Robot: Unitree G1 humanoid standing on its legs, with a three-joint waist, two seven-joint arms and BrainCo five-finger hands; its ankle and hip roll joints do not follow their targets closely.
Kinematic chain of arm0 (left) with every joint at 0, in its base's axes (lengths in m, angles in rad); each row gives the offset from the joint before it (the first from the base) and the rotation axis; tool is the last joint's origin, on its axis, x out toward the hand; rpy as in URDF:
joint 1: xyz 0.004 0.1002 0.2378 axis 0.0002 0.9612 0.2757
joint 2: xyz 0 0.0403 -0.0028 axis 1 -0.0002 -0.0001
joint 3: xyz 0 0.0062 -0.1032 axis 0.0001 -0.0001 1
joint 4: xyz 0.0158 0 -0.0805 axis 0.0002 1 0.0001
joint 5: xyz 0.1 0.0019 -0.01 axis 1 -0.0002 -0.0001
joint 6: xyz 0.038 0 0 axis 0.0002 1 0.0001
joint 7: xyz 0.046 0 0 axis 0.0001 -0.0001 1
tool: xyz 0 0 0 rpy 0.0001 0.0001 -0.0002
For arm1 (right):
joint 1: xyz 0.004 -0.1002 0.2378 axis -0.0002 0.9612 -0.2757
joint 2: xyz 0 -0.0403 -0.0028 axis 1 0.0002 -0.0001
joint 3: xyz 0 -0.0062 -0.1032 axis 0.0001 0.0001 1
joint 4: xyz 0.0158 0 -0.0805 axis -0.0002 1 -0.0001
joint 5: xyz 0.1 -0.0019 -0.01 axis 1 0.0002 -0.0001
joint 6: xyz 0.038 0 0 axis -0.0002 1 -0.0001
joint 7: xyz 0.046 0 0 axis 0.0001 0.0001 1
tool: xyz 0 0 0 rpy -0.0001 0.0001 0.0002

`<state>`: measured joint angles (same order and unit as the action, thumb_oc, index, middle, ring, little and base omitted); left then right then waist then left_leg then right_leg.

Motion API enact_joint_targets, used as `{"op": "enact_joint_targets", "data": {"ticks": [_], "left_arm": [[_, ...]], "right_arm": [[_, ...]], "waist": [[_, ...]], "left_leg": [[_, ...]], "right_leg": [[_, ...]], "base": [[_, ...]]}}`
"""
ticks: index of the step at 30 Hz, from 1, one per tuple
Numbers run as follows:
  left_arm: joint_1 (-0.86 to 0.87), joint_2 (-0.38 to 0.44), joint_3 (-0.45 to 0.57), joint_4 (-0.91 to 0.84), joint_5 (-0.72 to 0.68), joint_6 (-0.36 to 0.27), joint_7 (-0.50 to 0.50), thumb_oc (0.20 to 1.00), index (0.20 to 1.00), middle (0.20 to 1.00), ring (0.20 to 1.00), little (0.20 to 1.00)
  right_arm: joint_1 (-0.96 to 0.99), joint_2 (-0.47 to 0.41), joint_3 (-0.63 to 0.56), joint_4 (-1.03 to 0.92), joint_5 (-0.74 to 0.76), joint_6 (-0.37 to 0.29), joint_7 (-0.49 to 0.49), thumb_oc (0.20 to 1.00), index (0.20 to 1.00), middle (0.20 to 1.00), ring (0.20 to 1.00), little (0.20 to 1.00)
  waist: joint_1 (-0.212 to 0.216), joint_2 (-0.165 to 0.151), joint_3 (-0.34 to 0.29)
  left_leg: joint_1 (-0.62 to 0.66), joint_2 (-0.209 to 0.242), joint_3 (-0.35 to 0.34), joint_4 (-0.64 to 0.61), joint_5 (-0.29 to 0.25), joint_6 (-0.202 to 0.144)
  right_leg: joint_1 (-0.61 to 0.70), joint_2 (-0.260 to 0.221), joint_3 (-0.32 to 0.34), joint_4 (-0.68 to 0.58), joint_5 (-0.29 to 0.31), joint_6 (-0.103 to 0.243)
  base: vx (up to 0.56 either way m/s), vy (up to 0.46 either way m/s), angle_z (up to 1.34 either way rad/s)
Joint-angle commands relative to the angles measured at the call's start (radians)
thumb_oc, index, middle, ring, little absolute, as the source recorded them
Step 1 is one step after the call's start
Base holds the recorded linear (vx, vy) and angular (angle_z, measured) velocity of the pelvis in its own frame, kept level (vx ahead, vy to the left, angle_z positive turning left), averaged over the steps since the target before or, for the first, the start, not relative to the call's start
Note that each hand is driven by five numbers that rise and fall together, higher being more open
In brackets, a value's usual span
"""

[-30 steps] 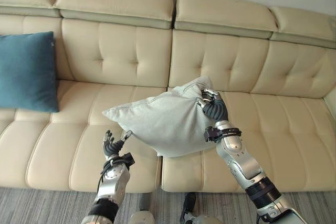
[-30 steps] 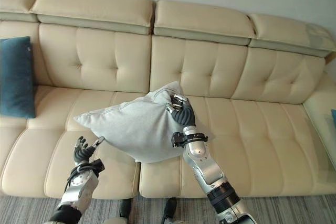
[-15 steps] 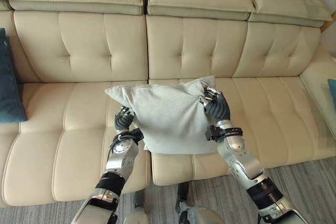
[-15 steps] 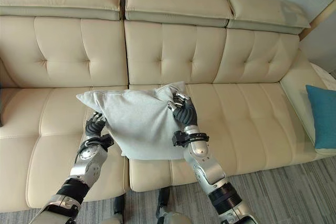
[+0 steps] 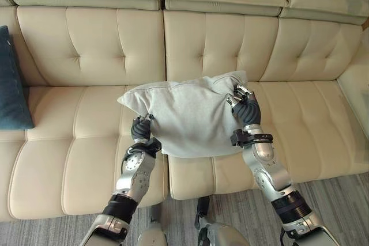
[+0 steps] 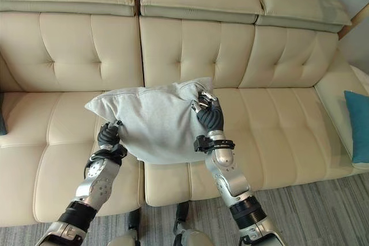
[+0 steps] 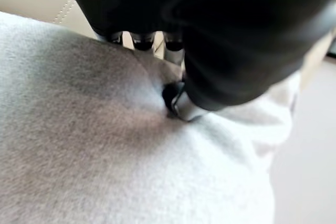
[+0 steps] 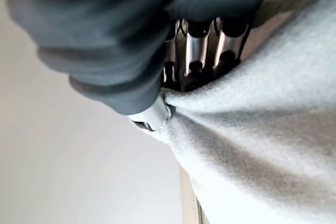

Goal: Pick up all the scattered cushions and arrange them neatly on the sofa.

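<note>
A light grey cushion [image 5: 187, 114] hangs above the cream sofa [image 5: 86, 38], over the seam between its two middle seats. My right hand [image 5: 246, 108] is shut on the cushion's right edge; its wrist view shows the fingers [image 8: 202, 51] curled into the grey cloth [image 8: 262, 129]. At the lower left edge my left hand [image 5: 141, 129] pinches the cushion, with the thumb [image 7: 173, 98] pressed into the fabric [image 7: 79, 145]. A dark teal cushion [image 5: 10, 84] leans on the sofa's far left. Another teal cushion [image 6: 357, 125] lies at the far right.
Grey striped carpet [image 5: 340, 194] runs along the sofa's front. The sofa ends in an armrest at the right [image 6: 340, 79]. Its seats to either side of the grey cushion are bare.
My left hand rose to the grey cushion and took its lower left edge. The cushion now hangs between both hands. The camera swung right, so the left teal cushion slid toward the frame edge.
</note>
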<state>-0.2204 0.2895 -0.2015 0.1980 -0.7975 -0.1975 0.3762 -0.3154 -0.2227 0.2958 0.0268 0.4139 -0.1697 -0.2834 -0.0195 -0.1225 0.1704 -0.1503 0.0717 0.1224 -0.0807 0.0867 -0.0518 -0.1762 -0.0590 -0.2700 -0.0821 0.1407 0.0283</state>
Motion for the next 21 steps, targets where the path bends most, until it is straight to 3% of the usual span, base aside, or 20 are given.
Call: {"op": "enact_joint_targets", "data": {"ticks": [1, 5, 12, 17, 18, 21], "left_arm": [[-0.126, -0.007, -0.041, -0.200, 0.172, -0.093, -0.115, 0.200, 0.200, 0.200, 0.200, 0.200], [-0.142, 0.036, 0.006, -0.232, 0.272, -0.109, -0.076, 0.200, 0.200, 0.200, 0.200, 0.200], [-0.263, 0.114, -0.007, -0.157, 0.331, -0.107, -0.024, 0.200, 0.200, 0.200, 0.200, 0.200], [-0.390, 0.148, -0.059, -0.036, 0.325, -0.115, -0.002, 0.200, 0.200, 0.200, 0.200, 0.200], [-0.512, 0.180, -0.109, 0.084, 0.296, -0.122, -0.001, 0.200, 0.200, 0.200, 0.200, 0.200], [-0.597, 0.205, -0.140, 0.162, 0.298, -0.123, 0.004, 0.200, 0.200, 0.200, 0.200, 0.200]], "right_arm": [[-0.068, 0.060, 0.039, -0.121, 0.004, -0.079, 0.075, 0.200, 0.200, 0.200, 0.200, 0.200], [-0.107, 0.048, 0.048, -0.061, -0.012, -0.065, 0.074, 0.200, 0.200, 0.200, 0.200, 0.200], [-0.276, 0.027, 0.098, 0.051, -0.041, -0.035, 0.046, 0.200, 0.200, 0.200, 0.200, 0.200], [-0.395, 0.030, 0.129, 0.135, -0.035, -0.026, 0.016, 0.200, 0.200, 0.200, 0.200, 0.200], [-0.490, 0.035, 0.150, 0.222, -0.017, -0.034, -0.004, 0.200, 0.200, 0.200, 0.200, 0.200], [-0.548, 0.041, 0.150, 0.286, -0.002, -0.041, -0.020, 0.200, 0.200, 0.200, 0.200, 0.200]], "waist": [[0.030, -0.006, -0.039], [0.047, 0.001, -0.044], [0.085, -0.006, -0.027], [0.106, -0.019, 0.001], [0.117, -0.025, 0.026], [0.121, -0.027, 0.046]], "left_leg": [[0.064, 0.015, -0.001, -0.003, -0.090, -0.020], [0.069, 0.012, -0.009, -0.004, -0.090, -0.021], [0.047, 0.010, -0.025, -0.001, -0.079, -0.029], [-0.003, 0.010, -0.038, 0.008, -0.062, -0.035], [-0.042, 0.013, -0.045, 0.021, -0.056, -0.041], [-0.077, 0.014, -0.048, 0.040, -0.054, -0.043]], "right_leg": [[0.094, -0.092, 0.001, 0.010, -0.108, 0.127], [0.107, -0.096, -0.005, 0.008, -0.110, 0.128], [0.098, -0.101, -0.025, 0.013, -0.106, 0.129], [0.063, -0.102, -0.039, 0.022, -0.099, 0.128], [0.034, -0.100, -0.039, 0.030, -0.096, 0.127], [0.009, -0.102, -0.042, 0.037, -0.090, 0.128]], "base": [[0.00, 0.000, 0.00], [0.00, 0.020, 0.04], [-0.01, -0.001, 0.15], [-0.05, -0.022, 0.16], [-0.07, -0.019, 0.12], [-0.07, -0.008, 0.14]]}}
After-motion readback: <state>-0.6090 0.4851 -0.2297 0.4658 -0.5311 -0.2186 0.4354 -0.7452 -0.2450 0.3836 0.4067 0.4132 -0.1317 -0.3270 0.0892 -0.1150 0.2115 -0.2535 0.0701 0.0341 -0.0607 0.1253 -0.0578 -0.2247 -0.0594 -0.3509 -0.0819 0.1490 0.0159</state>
